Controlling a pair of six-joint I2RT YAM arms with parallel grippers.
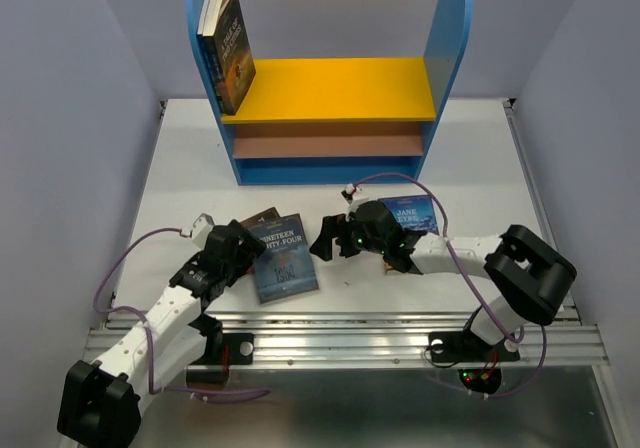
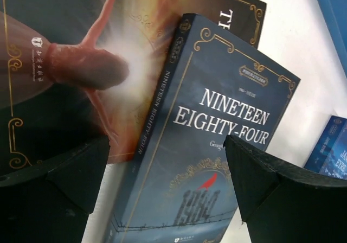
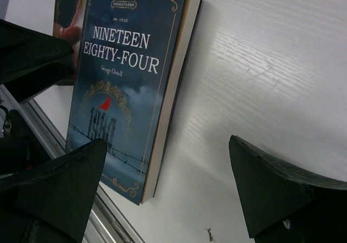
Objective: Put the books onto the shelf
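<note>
- Shelf (image 1: 340, 88) stands at twelve o'clock on the table (image 1: 480, 168) in the overhead view. Two shelved books (image 1: 232, 53) lean on its left panel, which keeps them upright.
- Nineteen Eighty-Four (image 1: 283, 258) lies flat near six o'clock, overlapping a brown book (image 1: 262, 215). Jane Eyre (image 1: 415, 211) lies towards four o'clock.
- Both arms flank Nineteen Eighty-Four: the left gripper (image 1: 243, 253) at its nine o'clock, the right gripper (image 1: 335, 238) at its three. Both are spread wide and empty.
- Left wrist view: the fingers (image 2: 59, 183) straddle that book's lower end, probably lining up a pinch. Whether they touch it cannot be told.
- Right wrist view: the parted fingers (image 3: 276, 189) aim past the book's page edge at ten o'clock, perhaps to lift it.
</note>
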